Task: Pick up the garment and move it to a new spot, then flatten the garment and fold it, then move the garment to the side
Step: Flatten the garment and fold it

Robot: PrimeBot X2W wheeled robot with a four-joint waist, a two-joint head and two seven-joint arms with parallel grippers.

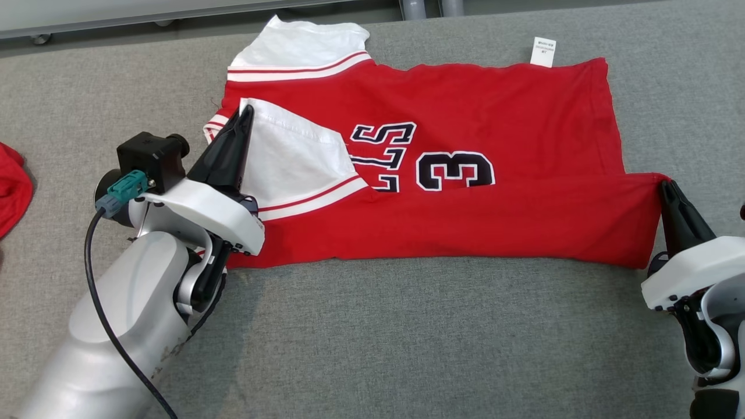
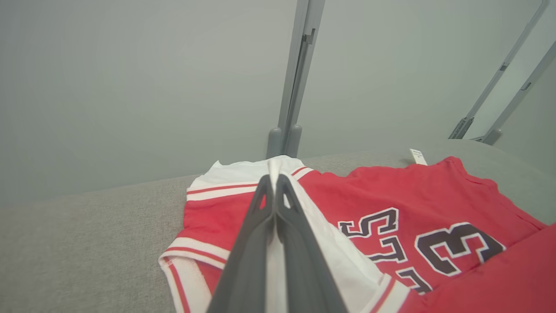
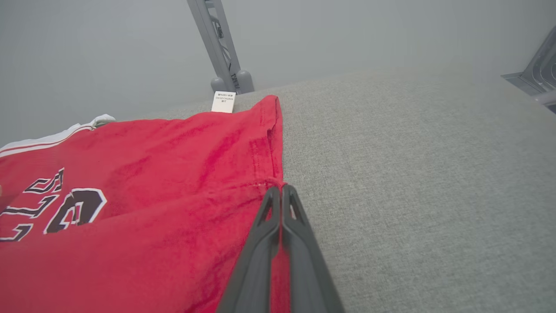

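While working from this position, treat the grey padded table (image 1: 407,326) as a high-friction surface and expect drag on any cloth slid across it. Note the location of the red jersey (image 1: 495,116): flat at the middle of the table, print side up, near long edge doubled over onto the lower part of the number. Watch for a skewed fold, caused by unequal pace or height between the arms. Watch also for a ridge along the folded band (image 1: 465,227), caused by lowering without tension. Check the white sleeve (image 1: 291,163), laid across the red chest: likely to spring back or bunch if let go early. Left gripper (image 1: 247,112): fingers pressed together, pinching that sleeve at its edge. Right gripper (image 1: 667,186): fingers pressed together, pinching the hem corner of the folded band. Guard against a thin pinch slipping under pull. Expect the white label (image 1: 543,52), sticking out past the far edge, to remain exposed unless tucked under.
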